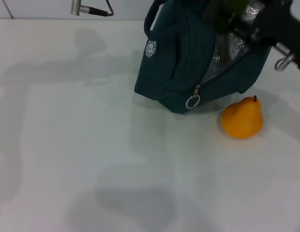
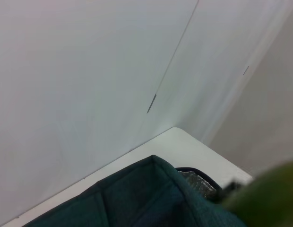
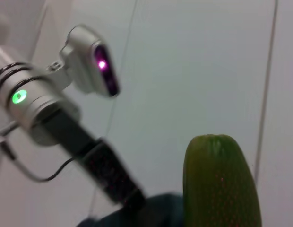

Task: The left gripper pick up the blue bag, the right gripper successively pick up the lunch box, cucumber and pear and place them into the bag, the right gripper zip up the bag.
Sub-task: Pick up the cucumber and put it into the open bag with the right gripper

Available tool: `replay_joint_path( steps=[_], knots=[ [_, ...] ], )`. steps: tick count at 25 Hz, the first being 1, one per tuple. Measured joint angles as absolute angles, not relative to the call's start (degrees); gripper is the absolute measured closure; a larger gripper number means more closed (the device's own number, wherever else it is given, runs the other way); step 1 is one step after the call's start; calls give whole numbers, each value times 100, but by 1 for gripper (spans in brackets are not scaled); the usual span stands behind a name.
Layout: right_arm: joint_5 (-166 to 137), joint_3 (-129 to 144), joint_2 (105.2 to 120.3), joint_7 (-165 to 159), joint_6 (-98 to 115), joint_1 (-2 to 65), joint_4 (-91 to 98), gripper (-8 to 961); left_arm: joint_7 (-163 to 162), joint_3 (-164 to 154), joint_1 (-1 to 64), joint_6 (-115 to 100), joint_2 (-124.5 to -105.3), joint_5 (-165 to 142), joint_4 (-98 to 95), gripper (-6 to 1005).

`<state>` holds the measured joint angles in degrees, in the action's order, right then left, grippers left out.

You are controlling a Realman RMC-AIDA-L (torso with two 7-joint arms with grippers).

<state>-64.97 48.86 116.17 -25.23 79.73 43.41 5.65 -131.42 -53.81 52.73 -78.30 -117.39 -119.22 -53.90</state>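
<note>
Teal fabric marks the blue bag [image 1: 184,63], which is seen upright at the far side of the white table [image 1: 92,159], its mouth unzipped so that the silver foil lining [image 1: 227,53] is exposed. The metal ring zipper pull [image 1: 192,101] hangs at the low end of the zip.

The cucumber [image 3: 219,182] is seen end-on and close in the right wrist view, consistent with being carried by the right gripper [image 1: 266,21], which is positioned over the bag mouth in the head view. The fingers themselves are not shown, so it cannot be told exactly what is held, though they are partly open. A green blur is also seen beside the bag opening in the left wrist view.

The left gripper [image 3: 108,182] is seen in the right wrist view reaching down to the top of the bag. Contact with a handle is judged likely, but the finger spacing cannot be told.

The pear [image 1: 242,118] lies on the table just beside the bag's near corner, untouched. The lunch box is not visible and is presumed to be inside.

The step in hand is judged to be cucumber insertion. The next move calls for the cucumber to be lowered lengthwise through the opening and released.
</note>
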Motion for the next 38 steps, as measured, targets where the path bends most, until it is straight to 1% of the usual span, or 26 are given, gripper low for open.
replay_joint_path(
  steps=[4, 7, 15, 18, 22, 29, 33, 38],
  knots=[
    [-6496, 5258, 11616, -2780, 7714, 4239, 598, 365, -13143, -5366, 5230, -7830, -11724, -11917, -5388, 962],
    [-6497, 5398, 11587, -3007, 7399, 4149, 709, 366, -13151, -5362, 5214, -7831, -11714, -11917, -5388, 962],
    [-6500, 6774, 11562, -4510, 6134, 3882, 1968, 366, -13156, -5385, 5212, -7910, -11734, -11916, -5388, 963],
    [-6500, 7096, 11557, -4837, 5815, 3903, 2179, 366, -13159, -5387, 5212, -7969, -11745, -11916, -5387, 963],
    [-6552, 7861, 11504, -5671, 5010, 4046, 2628, 366, -13166, -5388, 5204, -8052, -11751, -11903, -5387, 962],
    [-7686, 8045, 11475, -7162, 4475, 4339, 3210, 366, -13144, -5404, 5224, -8152, -11765, -11901, -5387, 962],
    [-8483, 8048, 11383, -8278, 4494, 4629, 3310, 366, -13124, -5405, 5240, -8190, -11770, -11900, -5388, 963],
    [-9601, 8047, 11194, -9734, 5197, 5058, 3348, 366, -13114, -5406, 5254, -8194, -11769, -11900, -5387, 963]
  ],
)
